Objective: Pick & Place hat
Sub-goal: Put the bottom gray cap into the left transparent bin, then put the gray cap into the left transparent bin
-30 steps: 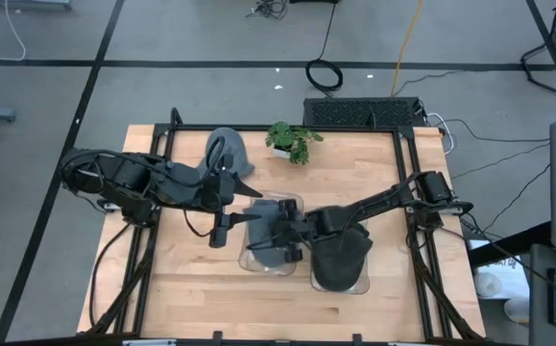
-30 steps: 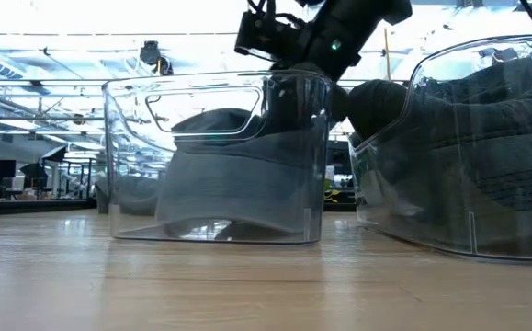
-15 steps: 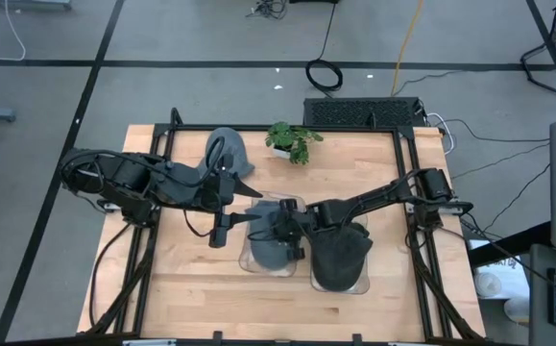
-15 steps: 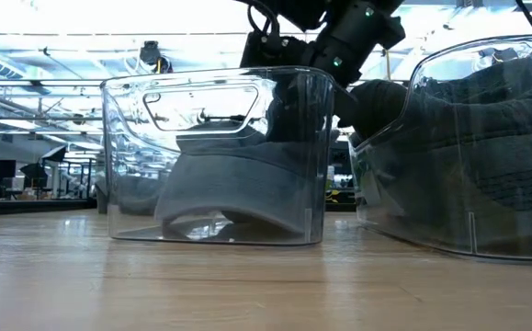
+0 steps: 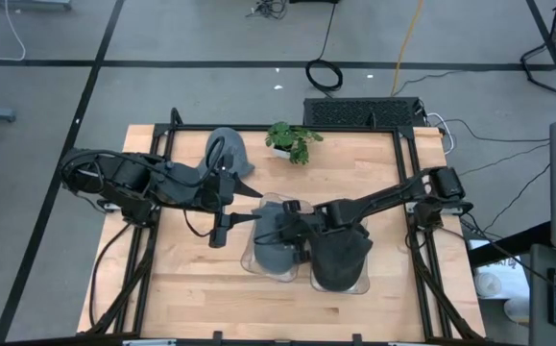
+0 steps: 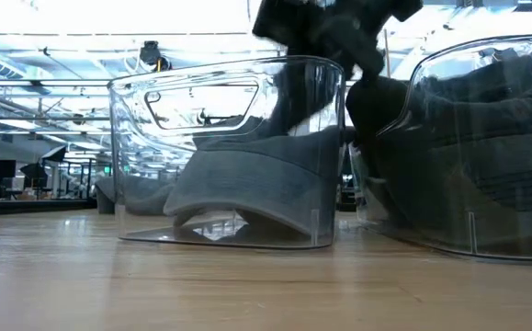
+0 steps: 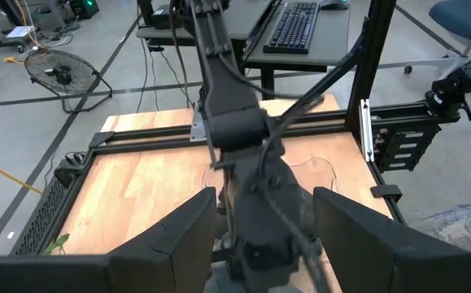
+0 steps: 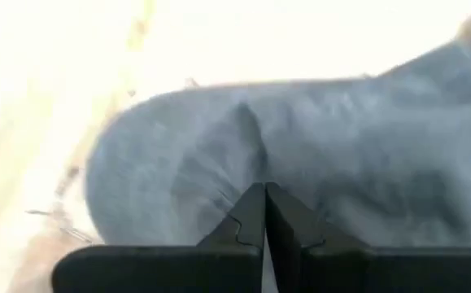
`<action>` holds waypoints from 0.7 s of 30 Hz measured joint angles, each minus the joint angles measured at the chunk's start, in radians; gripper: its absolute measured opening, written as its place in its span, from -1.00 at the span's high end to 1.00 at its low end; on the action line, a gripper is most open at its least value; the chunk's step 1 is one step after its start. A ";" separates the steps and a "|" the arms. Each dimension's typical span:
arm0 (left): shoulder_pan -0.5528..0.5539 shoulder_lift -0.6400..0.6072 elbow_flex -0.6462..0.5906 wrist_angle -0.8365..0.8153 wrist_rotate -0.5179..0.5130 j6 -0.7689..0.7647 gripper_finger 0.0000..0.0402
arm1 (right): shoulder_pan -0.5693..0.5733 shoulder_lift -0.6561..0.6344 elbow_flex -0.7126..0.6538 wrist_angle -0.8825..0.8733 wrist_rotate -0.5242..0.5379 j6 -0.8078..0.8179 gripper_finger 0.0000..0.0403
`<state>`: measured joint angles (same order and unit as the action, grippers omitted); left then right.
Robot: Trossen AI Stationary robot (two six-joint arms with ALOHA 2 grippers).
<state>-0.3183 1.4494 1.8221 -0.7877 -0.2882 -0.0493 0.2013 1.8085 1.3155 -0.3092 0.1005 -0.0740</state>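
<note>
Presently: my right gripper point(image 5: 292, 234) clenched empty over grey hat point(image 5: 276, 245) inside clear bin point(image 6: 325, 138), keeping it contained; left gripper point(image 5: 222, 231) released beside bin, waiting

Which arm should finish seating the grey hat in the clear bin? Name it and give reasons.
Right. The right gripper is already down at the grey hat inside the clear bin, fingers shut. The left gripper hangs open beside the bin.

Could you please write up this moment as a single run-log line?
right gripper: shut, over grey fabric hat | hat: inside clear plastic bin | left gripper: open, waiting beside bin
</note>
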 joint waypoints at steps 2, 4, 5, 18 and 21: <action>0.000 0.000 0.000 0.000 0.000 0.000 -0.07 | 0.008 -0.019 0.000 0.004 0.001 -0.011 1.00; 0.000 0.000 0.000 0.000 0.000 0.000 -0.07 | 0.012 -0.034 0.000 0.009 0.000 -0.020 1.00; 0.000 0.000 0.000 0.000 0.000 0.000 -0.07 | 0.015 -0.045 0.000 0.007 -0.001 -0.023 1.00; 0.000 0.000 0.000 0.001 0.000 0.000 -0.07 | 0.065 -0.369 -0.174 0.047 0.004 -0.065 1.00; 0.000 0.000 0.000 0.057 0.000 0.022 -0.07 | 0.072 -0.541 -0.342 0.140 0.046 -0.050 1.00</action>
<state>-0.3183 1.4494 1.8221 -0.7306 -0.2886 -0.0274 0.2733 1.2680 0.9735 -0.1687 0.1468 -0.1236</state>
